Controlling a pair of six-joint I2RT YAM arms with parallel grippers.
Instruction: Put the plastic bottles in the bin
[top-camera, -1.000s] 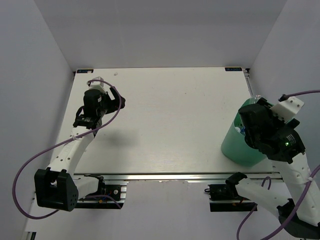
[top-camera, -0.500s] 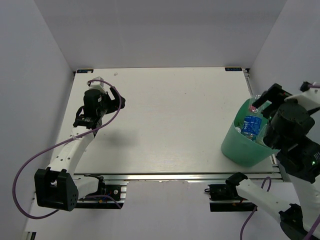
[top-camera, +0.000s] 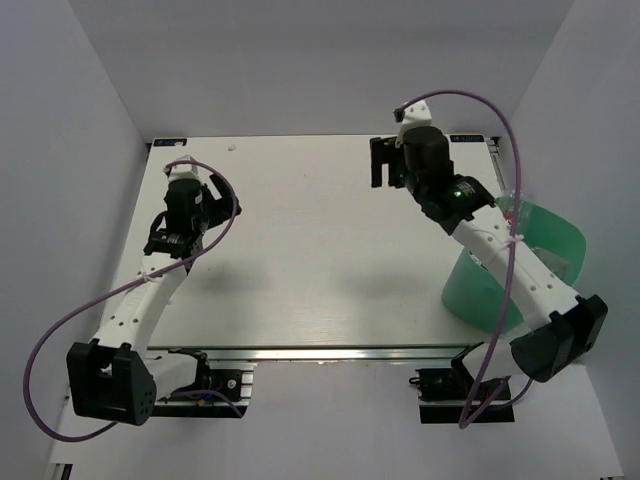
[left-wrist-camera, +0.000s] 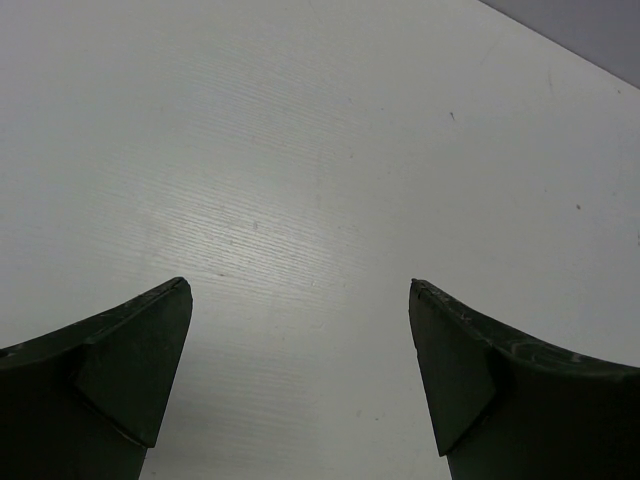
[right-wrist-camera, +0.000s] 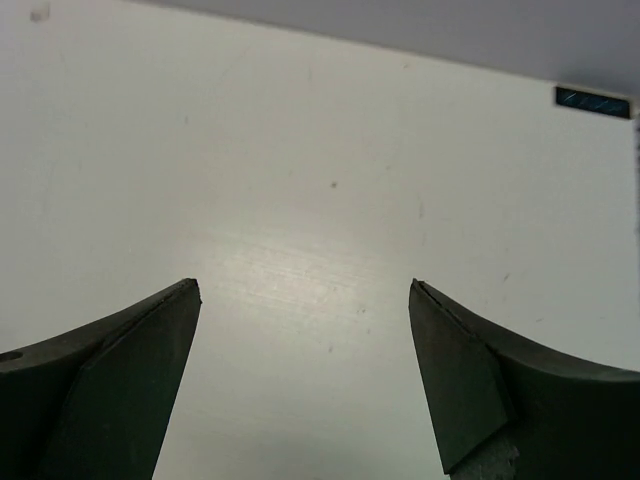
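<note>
Over the table's (top-camera: 300, 260) far edge, the right gripper (top-camera: 378, 163) has swung off the bin (top-camera: 472, 288), spread and empty; drop looks done.

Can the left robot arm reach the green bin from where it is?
Probably not. The left gripper hangs open over the left side of the table, while the bin stands at the right edge, the whole width away. The right arm also lies across the bin's top.

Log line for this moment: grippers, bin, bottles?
left gripper: open, empty, over table | right gripper: open, empty, over far table | bin: at table's right edge | no bottles visible on table
</note>
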